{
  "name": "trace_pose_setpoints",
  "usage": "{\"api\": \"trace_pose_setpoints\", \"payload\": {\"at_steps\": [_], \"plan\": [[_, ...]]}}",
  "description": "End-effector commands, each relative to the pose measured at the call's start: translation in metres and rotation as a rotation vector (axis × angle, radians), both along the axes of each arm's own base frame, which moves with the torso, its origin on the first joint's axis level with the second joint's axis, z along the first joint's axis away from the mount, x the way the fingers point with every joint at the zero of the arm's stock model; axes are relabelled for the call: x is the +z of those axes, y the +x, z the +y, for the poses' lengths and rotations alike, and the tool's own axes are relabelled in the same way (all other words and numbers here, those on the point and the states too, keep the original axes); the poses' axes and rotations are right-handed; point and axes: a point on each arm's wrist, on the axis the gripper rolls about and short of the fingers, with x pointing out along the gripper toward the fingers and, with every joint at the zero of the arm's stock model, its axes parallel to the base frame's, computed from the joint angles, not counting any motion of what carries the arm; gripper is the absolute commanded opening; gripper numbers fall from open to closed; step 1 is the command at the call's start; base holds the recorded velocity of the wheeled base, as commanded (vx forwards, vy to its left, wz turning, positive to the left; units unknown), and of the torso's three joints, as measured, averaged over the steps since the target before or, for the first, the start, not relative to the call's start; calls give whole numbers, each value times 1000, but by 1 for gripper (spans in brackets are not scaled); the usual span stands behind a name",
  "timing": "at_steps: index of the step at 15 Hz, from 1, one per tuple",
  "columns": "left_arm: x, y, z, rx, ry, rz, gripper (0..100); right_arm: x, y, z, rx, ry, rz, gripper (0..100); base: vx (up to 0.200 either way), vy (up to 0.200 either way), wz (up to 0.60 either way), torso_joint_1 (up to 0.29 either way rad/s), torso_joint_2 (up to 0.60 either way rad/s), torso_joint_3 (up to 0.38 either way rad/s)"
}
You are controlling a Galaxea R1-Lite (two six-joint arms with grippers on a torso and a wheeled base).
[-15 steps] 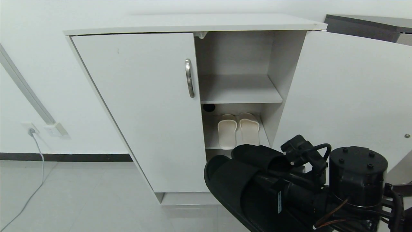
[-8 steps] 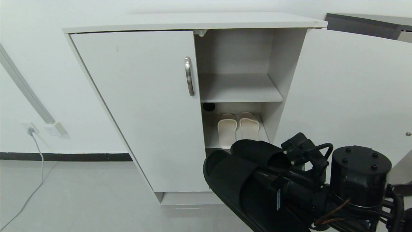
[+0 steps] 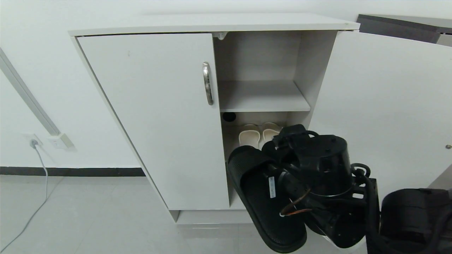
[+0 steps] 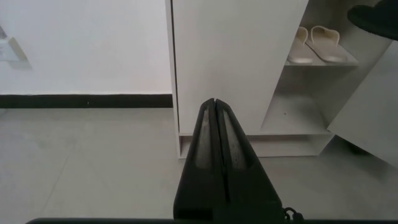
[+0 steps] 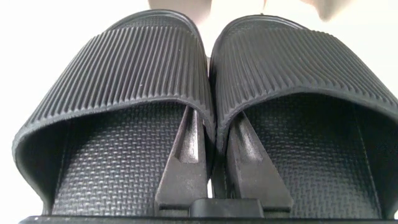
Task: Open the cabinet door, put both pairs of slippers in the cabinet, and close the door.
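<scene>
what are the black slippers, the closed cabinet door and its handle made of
Black slippers: likely soft rubber or foam, matte, with ribbed straps and a textured footbed.
Cabinet door: probably laminated board, smooth flat white; its core can't be seen.
Handle: looks like metal, silvery with bright highlights.

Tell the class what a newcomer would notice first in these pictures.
A pair of black slippers, pinched together by the right gripper, hangs before the open right half of the cabinet. Behind them, white slippers sit on the lower shelf; the right door stands wide open, the left door shut.
</scene>
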Motion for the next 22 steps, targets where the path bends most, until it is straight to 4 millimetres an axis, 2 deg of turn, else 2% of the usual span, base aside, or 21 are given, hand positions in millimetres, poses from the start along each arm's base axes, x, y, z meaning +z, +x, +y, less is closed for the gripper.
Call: {"api": "trace_pose_setpoints", "payload": {"at_steps": [1, 4, 5, 6, 8, 12, 22], "plan": [[0, 0, 0, 1, -1, 2, 0, 34, -5, 23, -66, 48, -30, 0, 0, 0, 0, 0, 0, 0], [0, 0, 0, 0, -1, 2, 0, 62, -1, 28, -89, 73, -43, 0, 0, 0, 0, 0, 0, 0], [0, 0, 0, 0, -1, 2, 0, 65, 0, 28, -97, 70, -43, 0, 0, 0, 0, 0, 0, 0], [0, 0, 0, 1, -1, 2, 0, 69, 13, 29, -158, 62, -51, 0, 0, 0, 0, 0, 0, 0], [0, 0, 0, 0, 0, 2, 0, 69, 35, 32, -250, 82, -69, 0, 0, 0, 0, 0, 0, 0], [0, 0, 0, 1, 0, 2, 0, 73, 52, 33, -294, 70, -70, 0, 0, 0, 0, 0, 0, 0], [0, 0, 0, 0, 2, 2, 0, 74, 57, 30, -333, 62, -74, 0, 0, 0, 0, 0, 0, 0]]}}
